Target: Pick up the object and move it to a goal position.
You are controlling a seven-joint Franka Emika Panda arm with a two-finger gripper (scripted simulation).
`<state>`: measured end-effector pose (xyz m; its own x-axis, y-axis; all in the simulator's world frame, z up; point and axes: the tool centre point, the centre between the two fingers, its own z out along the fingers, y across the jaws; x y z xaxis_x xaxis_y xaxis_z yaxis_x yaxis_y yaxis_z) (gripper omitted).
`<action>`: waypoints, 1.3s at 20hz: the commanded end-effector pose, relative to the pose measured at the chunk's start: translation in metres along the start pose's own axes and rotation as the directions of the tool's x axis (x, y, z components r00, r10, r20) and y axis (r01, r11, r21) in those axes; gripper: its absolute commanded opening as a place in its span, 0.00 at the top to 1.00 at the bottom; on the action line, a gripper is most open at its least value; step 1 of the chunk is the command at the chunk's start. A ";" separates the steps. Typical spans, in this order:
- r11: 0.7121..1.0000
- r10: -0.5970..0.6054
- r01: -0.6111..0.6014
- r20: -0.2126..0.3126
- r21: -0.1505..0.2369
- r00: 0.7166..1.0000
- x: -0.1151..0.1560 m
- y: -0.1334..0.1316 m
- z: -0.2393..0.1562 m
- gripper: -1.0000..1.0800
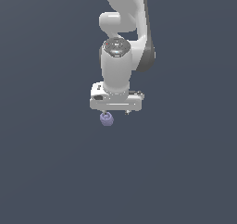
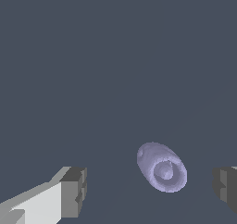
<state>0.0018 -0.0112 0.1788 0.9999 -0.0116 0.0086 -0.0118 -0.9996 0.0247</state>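
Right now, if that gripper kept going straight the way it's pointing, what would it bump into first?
Probably the purple knob: it sits between the open gripper fingers, nearer one finger, so it might touch a fingertip. Depth is unclear.

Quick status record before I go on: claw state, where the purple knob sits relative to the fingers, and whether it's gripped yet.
claw: open, fingers spread wide apart
fingers: dark pads, one on each side of the knob in the wrist view
object: small pale purple knob, ringed end facing the wrist camera
knob versus fingers: between them, nearer one pad, with visible gaps on both sides
contact: none visible
exterior view: knob just under the claw, toward that view's left
gripped: not yet
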 end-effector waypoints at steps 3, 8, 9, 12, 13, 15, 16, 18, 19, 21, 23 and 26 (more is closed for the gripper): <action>1.000 -0.001 0.001 -0.001 0.000 1.000 0.000 0.001 -0.001 0.04; 1.000 -0.008 0.008 -0.011 -0.005 1.000 0.000 0.014 -0.009 0.04; 1.000 -0.009 0.009 -0.012 -0.006 1.000 0.000 0.016 -0.011 0.04; 1.000 -0.010 0.010 -0.015 -0.007 1.000 0.001 0.020 -0.013 0.04; 1.000 -0.009 0.009 -0.015 -0.007 1.000 0.001 0.020 -0.013 0.04; 1.000 -0.011 0.011 -0.014 -0.007 1.000 0.000 0.019 -0.012 0.04; 1.000 -0.013 0.013 -0.014 -0.007 1.000 0.000 0.019 -0.012 0.04; 1.000 -0.021 0.021 -0.014 -0.007 1.000 0.000 0.019 -0.011 0.04; 1.000 -0.027 0.027 -0.014 -0.007 1.000 0.000 0.020 -0.011 0.04; 0.999 -0.043 0.043 -0.013 -0.007 0.999 -0.001 0.020 -0.009 0.04; 0.998 -0.063 0.063 -0.012 -0.007 0.998 -0.002 0.021 -0.007 0.04; 0.995 -0.101 0.101 -0.011 -0.007 0.995 -0.003 0.023 -0.003 0.04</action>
<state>-0.0010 -0.0329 0.1846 0.9973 0.0711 0.0183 0.0705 -0.9970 0.0324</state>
